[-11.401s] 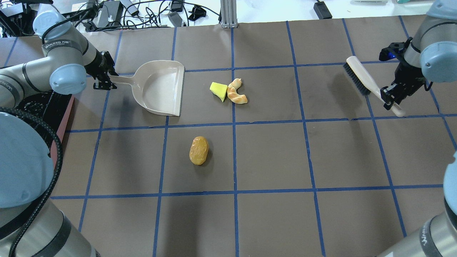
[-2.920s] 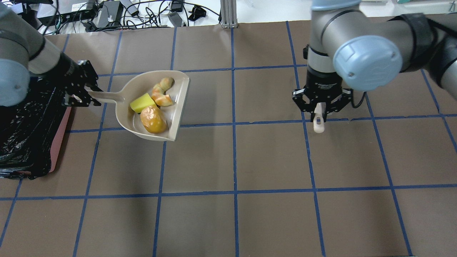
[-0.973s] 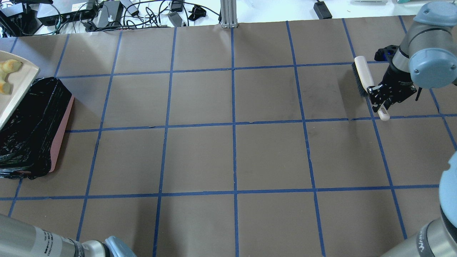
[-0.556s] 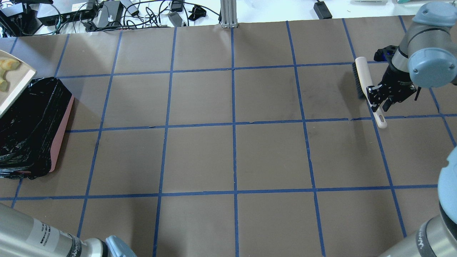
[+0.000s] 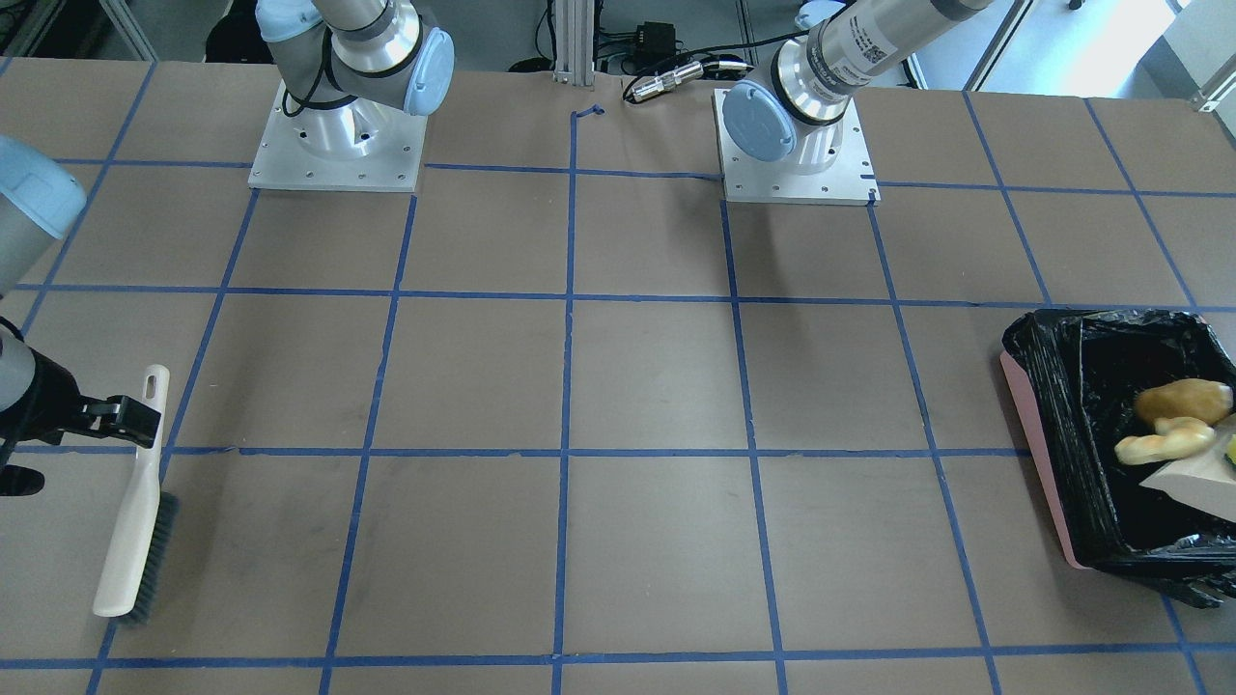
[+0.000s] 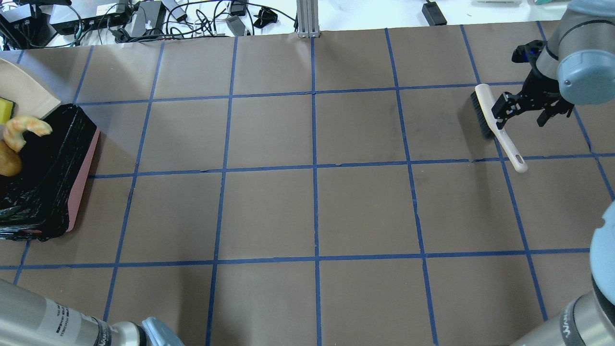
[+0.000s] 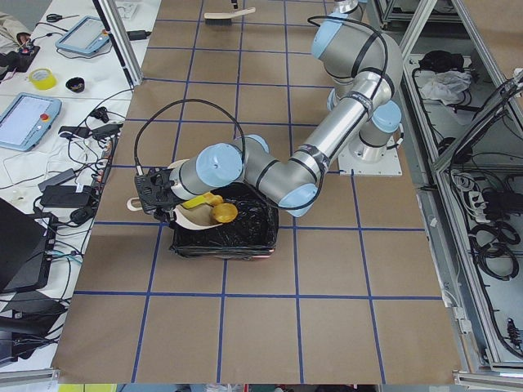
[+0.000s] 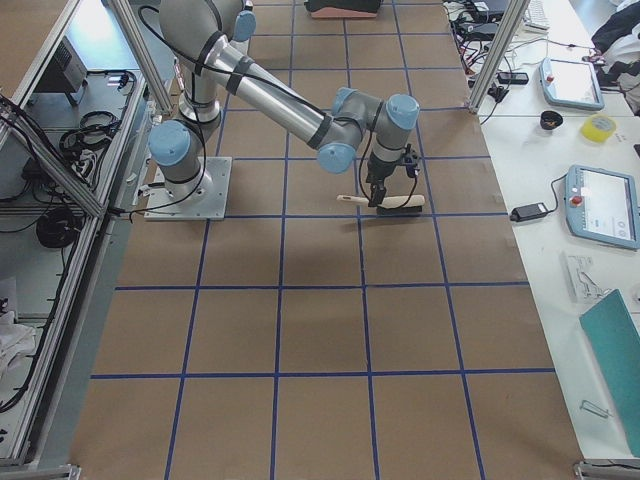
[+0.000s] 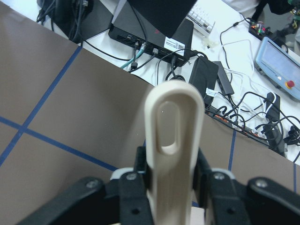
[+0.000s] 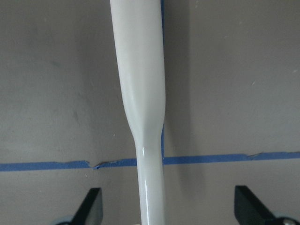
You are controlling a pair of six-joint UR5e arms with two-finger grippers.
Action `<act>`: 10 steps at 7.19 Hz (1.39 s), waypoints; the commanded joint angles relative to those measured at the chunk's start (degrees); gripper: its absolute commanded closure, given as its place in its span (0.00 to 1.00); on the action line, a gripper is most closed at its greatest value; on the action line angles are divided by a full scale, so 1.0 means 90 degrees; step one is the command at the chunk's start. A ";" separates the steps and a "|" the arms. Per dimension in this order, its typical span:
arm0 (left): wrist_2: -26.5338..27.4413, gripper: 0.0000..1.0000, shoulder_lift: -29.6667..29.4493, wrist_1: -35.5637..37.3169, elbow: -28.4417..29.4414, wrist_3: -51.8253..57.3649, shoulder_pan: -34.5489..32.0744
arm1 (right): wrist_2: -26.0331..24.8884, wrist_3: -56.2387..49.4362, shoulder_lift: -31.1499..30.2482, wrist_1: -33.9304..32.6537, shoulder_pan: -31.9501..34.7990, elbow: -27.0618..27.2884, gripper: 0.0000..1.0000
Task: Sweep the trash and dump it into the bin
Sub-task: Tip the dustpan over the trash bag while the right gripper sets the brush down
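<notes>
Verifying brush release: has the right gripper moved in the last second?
Yes. The right gripper moved away from the blue tape line under the brush, toward the far edge.

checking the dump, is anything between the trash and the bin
Nothing visible. The lump and croissant piece are already over the bin's open black-lined mouth, the wedge at the tilted dustpan's lip; no lid or other thing lies across it.
</notes>
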 commanded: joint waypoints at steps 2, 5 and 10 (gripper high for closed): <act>-0.0803 1.00 0.0398 0.0056 -0.0127 0.1043 0.0007 | 0.0132 0.0022 -0.1007 0.1026 0.0033 -0.0824 0.00; -0.1613 1.00 0.0584 0.0995 -0.0748 0.2401 0.0055 | 0.0277 0.0816 -0.1937 0.2153 0.0391 -0.1031 0.00; -0.2078 1.00 0.1120 0.2390 -0.1808 0.1719 0.0329 | 0.0327 0.2805 -0.1919 0.2506 0.2248 -0.1334 0.00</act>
